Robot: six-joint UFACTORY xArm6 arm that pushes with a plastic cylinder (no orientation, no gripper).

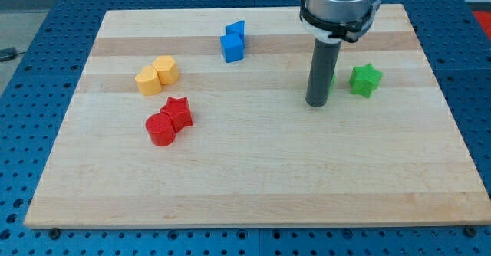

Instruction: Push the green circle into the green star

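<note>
We've no jaws on this rig, so nothing spread or pinching; just the dark rod (320,70) coming down from the view's top, w/ my tip (317,103) resting on the tabletop (253,179) in the right half. Green circle (331,78) is mostly hidden behind the rod, only a green sliver peeks out on the rod's right side, so we can't make out its shape or whether rod and block touch. Green star (366,80) sits just to the view's right of that sliver, near it w/ a small gap of bare wood between, approx level w/ it. Tip's end lies a bit below & left of both greens. Elsewhere: two blue blocks (233,41) touching each other at top centre, shapes unclear; two yellow blocks (156,75) side by side & touching at upper left; a red star (178,113) pressed against a red circle (161,129) at left, below the yellows. Blue, yellow & red groups are well apart from the tip.
</note>
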